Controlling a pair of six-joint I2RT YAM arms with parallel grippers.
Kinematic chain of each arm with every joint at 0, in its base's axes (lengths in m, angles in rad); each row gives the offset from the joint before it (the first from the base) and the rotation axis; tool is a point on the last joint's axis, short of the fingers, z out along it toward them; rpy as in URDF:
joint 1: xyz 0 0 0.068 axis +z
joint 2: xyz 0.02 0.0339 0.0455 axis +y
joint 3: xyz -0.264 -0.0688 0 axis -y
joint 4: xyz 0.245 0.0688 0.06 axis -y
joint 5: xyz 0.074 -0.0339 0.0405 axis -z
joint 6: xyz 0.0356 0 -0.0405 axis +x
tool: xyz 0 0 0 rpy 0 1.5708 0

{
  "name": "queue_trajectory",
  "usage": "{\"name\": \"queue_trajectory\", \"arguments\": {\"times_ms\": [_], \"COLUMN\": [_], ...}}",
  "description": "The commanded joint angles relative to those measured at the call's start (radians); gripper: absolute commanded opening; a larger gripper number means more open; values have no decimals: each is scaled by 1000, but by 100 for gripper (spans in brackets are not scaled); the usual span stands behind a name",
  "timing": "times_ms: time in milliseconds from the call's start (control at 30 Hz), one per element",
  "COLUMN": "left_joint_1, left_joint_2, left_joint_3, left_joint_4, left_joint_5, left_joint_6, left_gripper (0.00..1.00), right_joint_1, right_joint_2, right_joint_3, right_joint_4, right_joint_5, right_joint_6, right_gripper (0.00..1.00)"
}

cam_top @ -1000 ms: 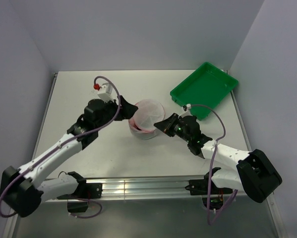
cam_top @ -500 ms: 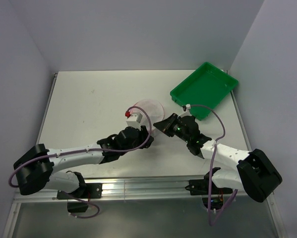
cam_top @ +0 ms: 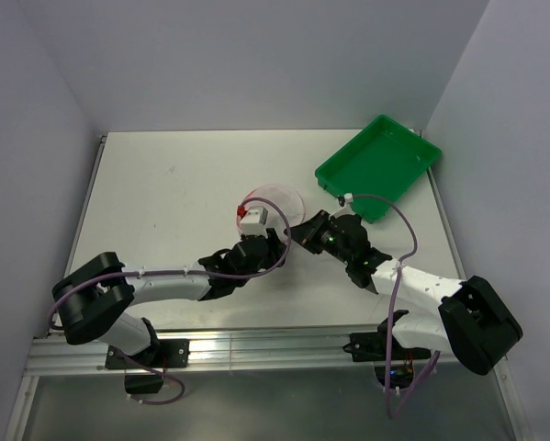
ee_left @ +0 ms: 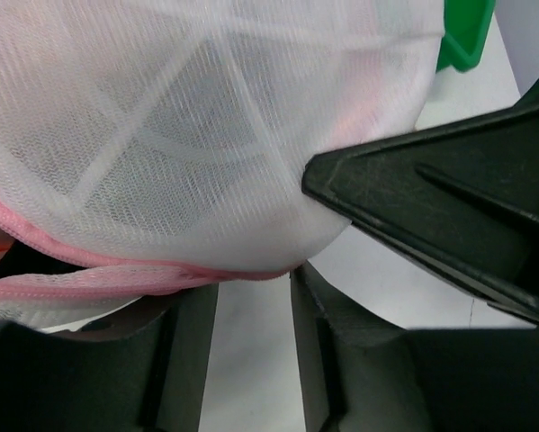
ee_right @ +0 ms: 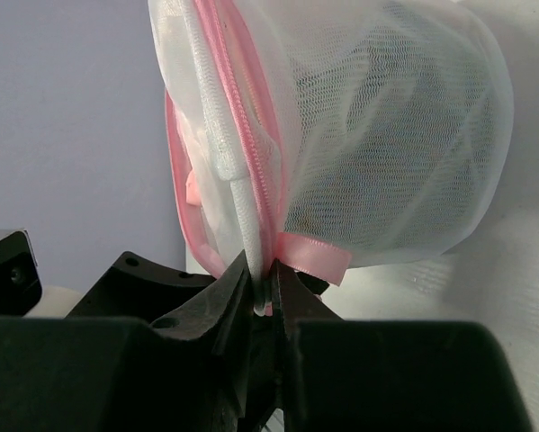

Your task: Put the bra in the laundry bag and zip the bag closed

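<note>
Laundry bag (cam_top: pixel 275 200): small round pouch of white see-through mesh with a pink zip rim (ee_right: pixel 217 108) and a pink ribbon tab (ee_right: pixel 314 256) on the rim. Held above table (cam_top: pixel 164 202) near green tray (cam_top: pixel 377 165), off tray's near-left corner, not touching it. Dim shape inside the mesh, maybe the bra, too blurred to tell. Right gripper (ee_right: pixel 265 274) between bag and tray, clamped tight on bag's rim seam beside the zip. Left gripper (ee_left: pixel 251 297) farther from tray than bag, above the table. Its 2 jaws apart, bare table showing between, nothing pinched. Zip rim just past its fingertips.
</note>
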Motion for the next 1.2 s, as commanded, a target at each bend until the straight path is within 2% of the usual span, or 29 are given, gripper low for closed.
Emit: {"name": "queue_trajectory", "arguments": {"times_ms": [0, 367, 500, 567, 700, 867, 1167], "left_joint_1": [-9, -58, -58, -58, -66, -82, -83], "left_joint_2": [-2, 5, 3, -3, -14, -38, -170], "left_joint_3": [17, -23, -22, -16, -17, -34, -164], "left_joint_4": [126, 252, 263, 251, 243, 191, 91], "left_joint_5": [-78, -199, -226, -230, -223, -233, -269], "left_joint_6": [8, 54, 77, 72, 72, 75, 74], "left_gripper": [42, 42, 24, 21, 0, 0, 0], "right_joint_1": [13, 43, 65, 68, 66, 62, -41], "right_joint_2": [-19, -48, -68, -76, -88, -75, -55], "right_joint_3": [13, 8, 4, 1, -7, 4, 33], "right_joint_4": [29, 5, -12, -18, -29, -36, -73], "right_joint_5": [-14, 0, 12, 11, 18, 15, -89], "right_joint_6": [11, 8, 8, 2, 0, -25, -120], "right_gripper": [5, 4, 4, 4, 4, 0, 0]}}
